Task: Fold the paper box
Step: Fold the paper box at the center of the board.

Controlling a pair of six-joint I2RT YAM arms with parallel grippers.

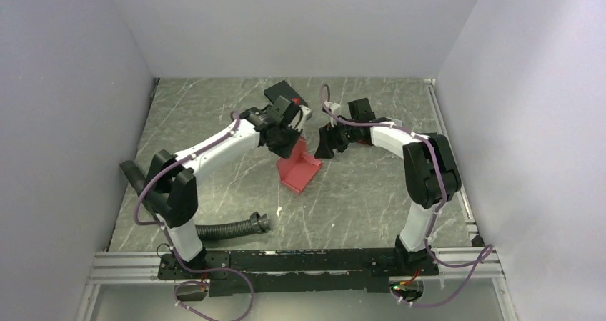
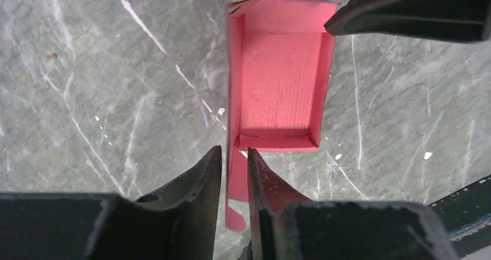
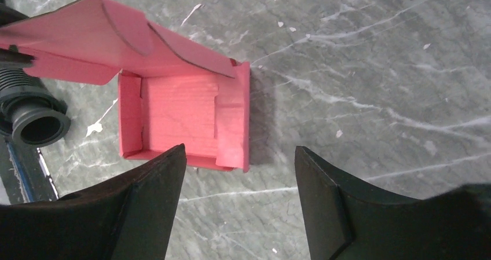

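On the left of your table (image 1: 357, 199), a black ribbed hose (image 1: 221, 229) lies near the left arm's base, well apart from the work. Follow that arm inward and you find your left gripper (image 2: 234, 150) low over the middle of the table, at the paper box (image 1: 300, 169). Its fingers (image 2: 208, 176) stand only a narrow gap apart, and the box's loose lid flap runs edge-on between them. From the wrist view you cannot tell whether the pads actually bear on the flap.

The box sits on the table between your two grippers as a shallow open tray with its side walls up. The lid flap rises at a slant from one long edge toward the left gripper. Behind the left gripper, a black flat box (image 1: 281, 91) lies toward the back wall.

To the right, your right gripper (image 3: 240, 150) hangs just beside the tray with its jaws spread wide. It holds nothing, and one finger is over the tray's near wall.
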